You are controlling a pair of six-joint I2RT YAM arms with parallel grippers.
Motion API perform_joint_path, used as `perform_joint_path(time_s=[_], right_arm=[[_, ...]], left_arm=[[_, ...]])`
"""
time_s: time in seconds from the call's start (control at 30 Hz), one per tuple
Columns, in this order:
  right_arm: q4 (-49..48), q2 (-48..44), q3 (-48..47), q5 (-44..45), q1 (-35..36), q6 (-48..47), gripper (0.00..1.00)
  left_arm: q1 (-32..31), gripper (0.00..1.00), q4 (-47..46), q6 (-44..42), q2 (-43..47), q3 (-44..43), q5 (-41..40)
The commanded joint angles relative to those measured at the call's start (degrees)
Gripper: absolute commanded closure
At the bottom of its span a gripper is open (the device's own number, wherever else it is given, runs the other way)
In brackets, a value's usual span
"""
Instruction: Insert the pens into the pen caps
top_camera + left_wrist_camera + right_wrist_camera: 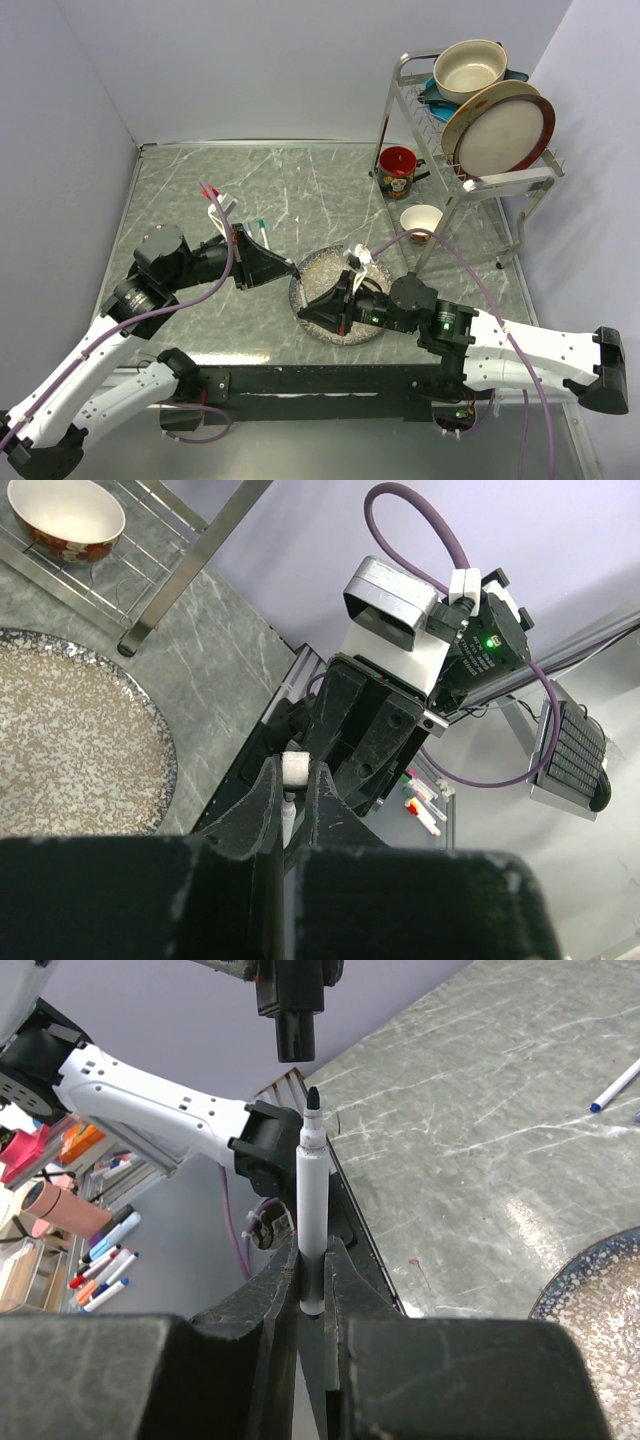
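Marble-patterned table fills my overhead view, with the speckled plate near its front edge and both arms meeting just above the plate's left rim.

My right gripper has its fingers clamped on the lower end of a pen, which stands upright with its dark nib bare. My left gripper is pinched tight on the black cap. The cap hangs mouth-down just above the nib and a little to its left, not touching it. Two spare pens lie on the table beyond the left arm.

I judge the pen light and stiff, its smooth white barrel likely slippery. Held this low, it could tilt or slide down between the pads when the cap presses on. A grip nearer the middle would brace it better.

The cap is hard, tiny and easy to twist. I'd hold it across its closed end, leaving the mouth free, and line it up squarely before pushing.
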State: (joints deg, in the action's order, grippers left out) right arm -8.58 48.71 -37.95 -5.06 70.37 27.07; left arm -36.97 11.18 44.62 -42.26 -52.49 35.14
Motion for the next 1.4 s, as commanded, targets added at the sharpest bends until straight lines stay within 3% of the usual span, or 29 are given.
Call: perform_joint_path(time_s=[0.0, 0.57, 1.0, 1.37], right_arm=[[-2.8, -0.1, -2.9, 1.3, 0.7, -1.1, 1.00], [-2.6, 0.1, -3.5, 2.5, 1.0, -1.9, 1.00], [4.1, -0.3, -8.2, 5.0, 0.9, -5.3, 1.00], [6.7, 2.2, -13.9, 10.6, 0.9, -10.1, 1.00]], left_arm=[[-0.2, 0.99, -1.0, -0.7, -0.1, -1.8, 0.9], [-0.3, 0.99, -0.5, -0.9, -0.5, -0.6, 5.4], [-0.5, 0.99, 12.5, -10.7, -3.3, -2.5, 6.1], [-1.4, 0.99, 5.1, -9.3, -4.8, 3.4, 12.0]])
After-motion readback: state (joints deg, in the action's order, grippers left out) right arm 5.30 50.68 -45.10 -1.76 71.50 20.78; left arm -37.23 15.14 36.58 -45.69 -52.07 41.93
